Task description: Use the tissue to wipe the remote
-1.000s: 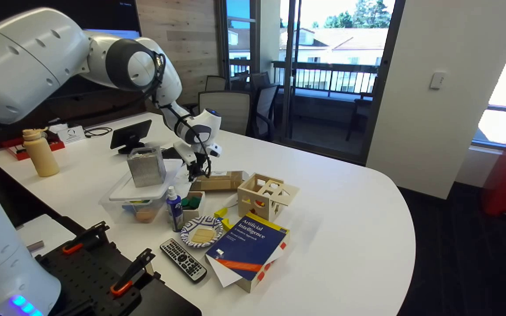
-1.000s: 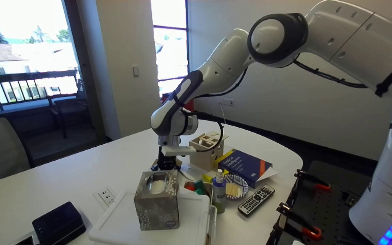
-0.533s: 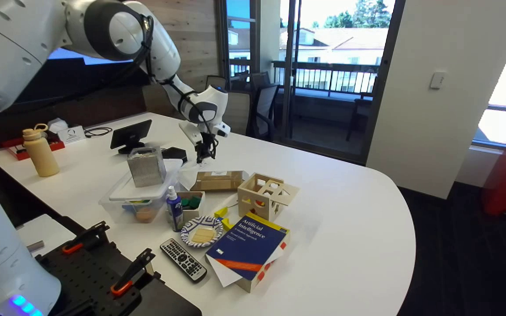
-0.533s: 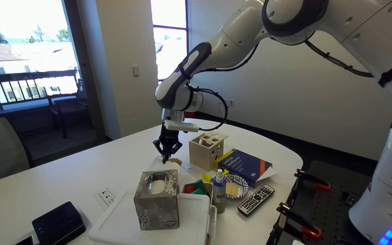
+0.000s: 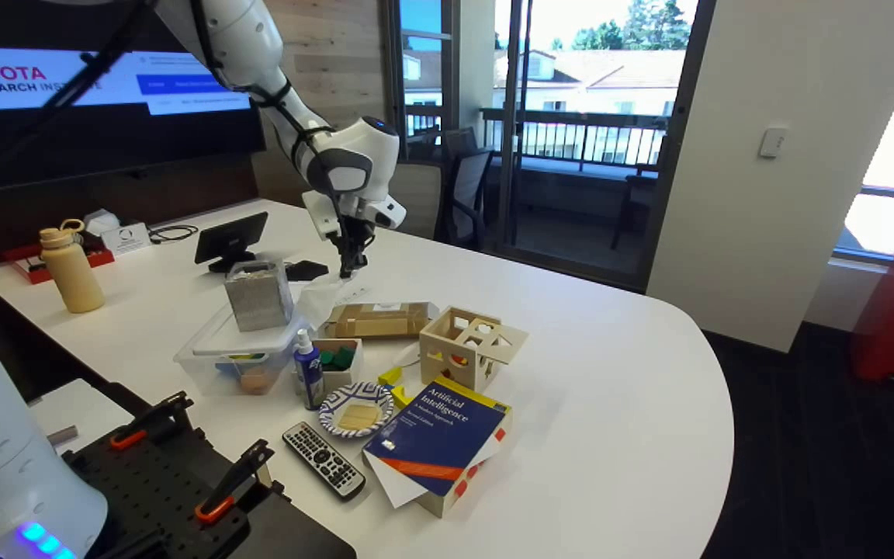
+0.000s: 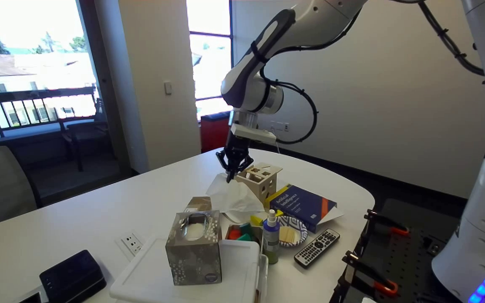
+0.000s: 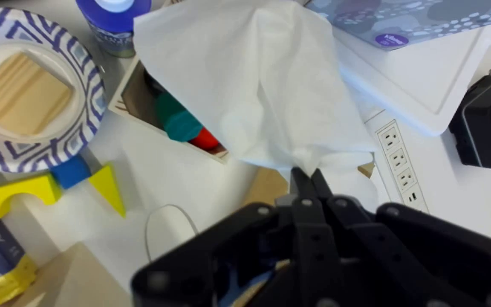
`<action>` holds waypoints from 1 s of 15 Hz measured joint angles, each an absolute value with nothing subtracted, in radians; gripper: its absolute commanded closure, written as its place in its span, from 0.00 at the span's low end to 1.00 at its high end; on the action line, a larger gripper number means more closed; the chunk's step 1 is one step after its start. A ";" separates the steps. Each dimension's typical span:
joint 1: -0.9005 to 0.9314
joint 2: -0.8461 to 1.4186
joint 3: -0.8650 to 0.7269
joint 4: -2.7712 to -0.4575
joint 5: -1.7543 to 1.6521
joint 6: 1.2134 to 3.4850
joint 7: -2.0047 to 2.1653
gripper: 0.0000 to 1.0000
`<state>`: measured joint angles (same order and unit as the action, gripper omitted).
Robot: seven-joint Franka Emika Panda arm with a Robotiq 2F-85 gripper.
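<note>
I am holding my black two-fingered claw (image 7: pixel 306 174) above the white table (image 6: pixel 141 202), and its tips are pressing together on a thin white tissue (image 7: pixel 258 81). The creased sheet is fanning out from my grip in the wrist view, covering part of a small pale-edged box (image 7: pixel 139 98) of green and red blocks (image 7: pixel 178 120). In an exterior view it is draping down in front of a light wooden cube (image 6: pixel 258 183) with cut-out shapes.

The slim black rectangular remote control (image 5: pixel 324 461) with rows of small pale buttons is lying on the table in both exterior views, well apart from my claw and the tissue. It is resting just beside a round paper plate (image 5: pixel 329 413) with a blue-and-white pattern, and near a thick dark-blue book (image 5: pixel 439 427) with a yellow edge. The plate is carrying a flat piece of pale striped wood (image 7: pixel 24 96).

A blue spray bottle (image 6: pixel 271 236) with a white nozzle is standing upright near the plate, and a grey patterned cardboard tissue box (image 6: pixel 194 259) is sitting on the white lid (image 6: pixel 141 269) of a clear plastic bin (image 5: pixel 202 371).
</note>
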<state>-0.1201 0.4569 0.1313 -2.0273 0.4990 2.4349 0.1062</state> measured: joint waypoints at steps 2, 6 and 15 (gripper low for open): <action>-0.120 0.380 0.121 -2.141 0.556 2.501 0.107 1.00; -0.116 0.238 0.111 -2.380 0.707 2.691 0.107 1.00; -0.082 0.005 0.141 -2.835 0.975 3.172 0.202 1.00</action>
<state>-0.0820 0.0049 0.1413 -2.8352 0.9755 3.1723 0.2024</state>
